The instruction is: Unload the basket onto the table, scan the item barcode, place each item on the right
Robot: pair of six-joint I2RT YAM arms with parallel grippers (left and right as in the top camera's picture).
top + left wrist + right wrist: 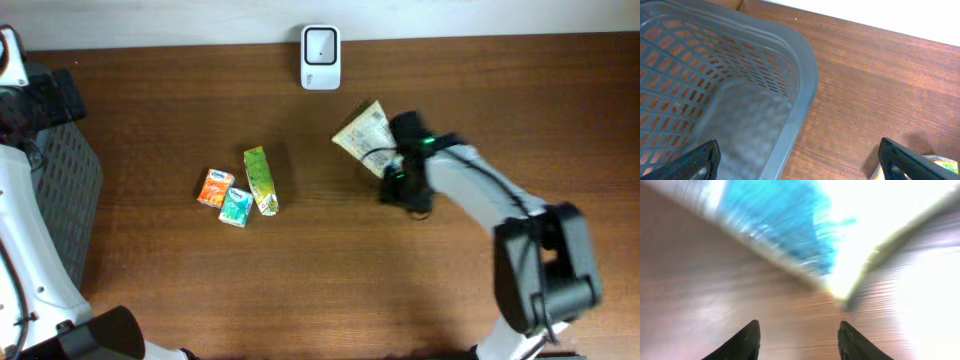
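Note:
The item, a pale yellow printed packet (362, 133), lies on the wooden table below the white barcode scanner (320, 57) at the back edge. My right gripper (393, 145) is just right of the packet, apart from it. The right wrist view is motion-blurred: the right gripper (799, 340) is open over bare wood, nothing between its fingers, and the packet (790, 225) shows as a blue and white smear ahead. My left gripper (800, 165) stands wide open over the rim of a grey basket (805, 100), holding nothing.
A green carton (260, 180), an orange packet (215, 187) and a teal packet (236, 206) lie together left of centre. The grey slotted basket (70, 190) stands at the far left. The right arm (500, 210) stretches in from the lower right.

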